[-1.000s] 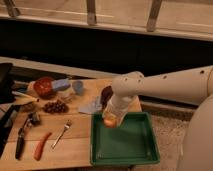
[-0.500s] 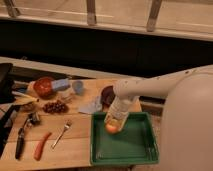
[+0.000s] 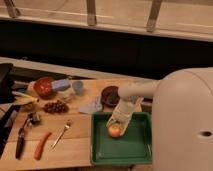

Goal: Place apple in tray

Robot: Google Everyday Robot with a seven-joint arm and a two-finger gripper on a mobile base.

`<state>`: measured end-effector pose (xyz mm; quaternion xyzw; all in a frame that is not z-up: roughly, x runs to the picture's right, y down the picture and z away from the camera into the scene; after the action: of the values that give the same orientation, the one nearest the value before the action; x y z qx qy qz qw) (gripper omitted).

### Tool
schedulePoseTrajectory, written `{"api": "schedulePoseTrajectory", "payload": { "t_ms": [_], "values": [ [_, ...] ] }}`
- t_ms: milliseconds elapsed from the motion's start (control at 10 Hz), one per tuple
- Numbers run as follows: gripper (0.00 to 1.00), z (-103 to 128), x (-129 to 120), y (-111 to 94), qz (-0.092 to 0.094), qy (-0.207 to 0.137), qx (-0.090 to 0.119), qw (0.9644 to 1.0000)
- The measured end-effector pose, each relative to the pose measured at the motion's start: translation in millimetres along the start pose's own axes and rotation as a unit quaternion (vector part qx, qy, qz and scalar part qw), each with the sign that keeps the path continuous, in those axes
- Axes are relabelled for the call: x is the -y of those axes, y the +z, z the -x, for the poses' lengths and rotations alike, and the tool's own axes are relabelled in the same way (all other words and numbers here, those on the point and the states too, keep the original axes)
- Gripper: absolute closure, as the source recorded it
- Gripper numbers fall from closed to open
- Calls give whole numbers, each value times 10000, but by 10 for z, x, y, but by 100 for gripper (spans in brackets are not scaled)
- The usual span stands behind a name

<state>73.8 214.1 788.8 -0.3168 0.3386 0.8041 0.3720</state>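
A: Gripper [image 3: 118, 125] — where's it sitting, w/ what?
B: Hanging over the one big green plastic tray [image 3: 135, 150], fingers opening round the one small yellow-orange apple [image 3: 115, 131], inside the tray.

I saw my claw [image 3: 118, 124] down inside the tray [image 3: 135, 147] on the surface [image 3: 75, 145], right at the apple [image 3: 115, 131].

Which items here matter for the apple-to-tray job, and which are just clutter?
Job:
- apple, inside the tray
- tray, green, at the table's right end
- claw, right over the apple

Lying about:
- carrot
- fork
- grapes
- red bowl
- dark bowl behind the tray
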Motion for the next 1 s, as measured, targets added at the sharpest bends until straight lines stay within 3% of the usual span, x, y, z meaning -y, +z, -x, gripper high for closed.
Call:
{"api": "schedulePoseTrajectory", "payload": {
  "t_ms": [300,400,1000],
  "values": [
    [26,4,18,-17,-6,17,1,10000],
    [21,3,22,-17,-12,20,-2,10000],
    [20,17,31,-17,-16,11,20,10000]
  ]
}}
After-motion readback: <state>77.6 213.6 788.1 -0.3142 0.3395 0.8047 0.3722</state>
